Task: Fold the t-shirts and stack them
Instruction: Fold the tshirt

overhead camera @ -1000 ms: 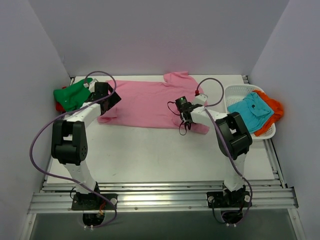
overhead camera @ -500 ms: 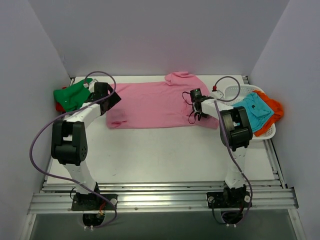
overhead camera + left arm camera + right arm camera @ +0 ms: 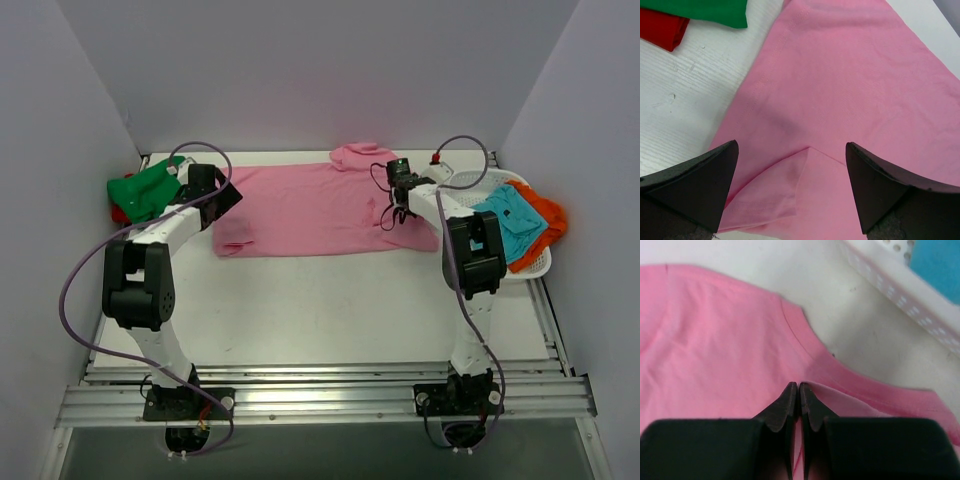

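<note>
Right pincer hauled farther back, clamping pink shirt; left pincer wide, hovering.

Arm status: both extended forward.
Left black two-finger gripper spread wide; right black two-finger gripper fingertips pressed fully together.

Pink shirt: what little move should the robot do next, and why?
Probably lower the open left gripper and pinch the turned-over flap below it. The right gripper is shut on the pink shirt at its edge near the basket, while the left end lies doubled over, so it likely needs pulling flat before folding.
</note>
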{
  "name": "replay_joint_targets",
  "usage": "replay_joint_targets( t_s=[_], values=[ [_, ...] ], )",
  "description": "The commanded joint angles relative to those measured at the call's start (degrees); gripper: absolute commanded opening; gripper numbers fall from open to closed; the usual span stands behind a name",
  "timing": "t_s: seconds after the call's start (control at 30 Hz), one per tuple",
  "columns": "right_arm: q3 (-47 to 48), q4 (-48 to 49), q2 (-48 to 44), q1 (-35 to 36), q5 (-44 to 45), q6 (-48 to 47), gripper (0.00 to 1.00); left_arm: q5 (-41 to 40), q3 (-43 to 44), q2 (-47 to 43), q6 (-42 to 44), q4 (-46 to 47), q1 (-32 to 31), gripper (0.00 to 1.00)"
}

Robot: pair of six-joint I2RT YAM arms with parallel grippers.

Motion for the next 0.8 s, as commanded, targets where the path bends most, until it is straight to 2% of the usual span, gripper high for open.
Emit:
replay_joint_targets(
  t_s=[0.0, 0.07, 0.1, 0.17, 0.2, 0.3, 0.57, 0.77],
  values=[
    [4.35, -3.41, 1.9, -3.07, 0.49, -0.14, 0.0, 0.37, 0.14, -2.02, 0.82, 2.15, 0.48, 0.98],
    [4.61, -2.89, 1.91, -4.21, 0.3, -0.22, 0.0, 0.28, 0.05, -2.02, 0.82, 2.15, 0.48, 0.98],
    [4.61, -2.62, 1.65, -4.57, 0.39, -0.4, 0.07, 0.28, 0.05, -2.02, 0.82, 2.24, 0.48, 0.97],
    [5.23, -2.62, 1.56, -5.36, 0.65, -0.57, 0.35, 0.37, 0.05, -1.93, 0.82, 2.33, 0.48, 0.98],
    [5.4, -2.97, 1.64, -6.23, 0.65, -0.58, 0.56, 0.37, 0.14, -1.76, 0.82, 2.24, 0.48, 0.98],
    [5.58, -3.76, 1.65, -7.12, -0.05, -0.49, 0.84, 0.54, 0.14, -1.5, 0.82, 2.42, 0.39, 0.98],
    [1.02, -1.48, -1.86, -6.42, -2.85, -1.19, 0.85, 0.37, -0.38, -2.46, 0.56, 2.24, 0.31, 0.98],
    [-5.92, 0.36, -12.14, -1.95, -1.46, -2.68, 0.86, -6.13, -2.5, -7.55, -1.73, -1.53, -1.63, 1.0]
  ],
)
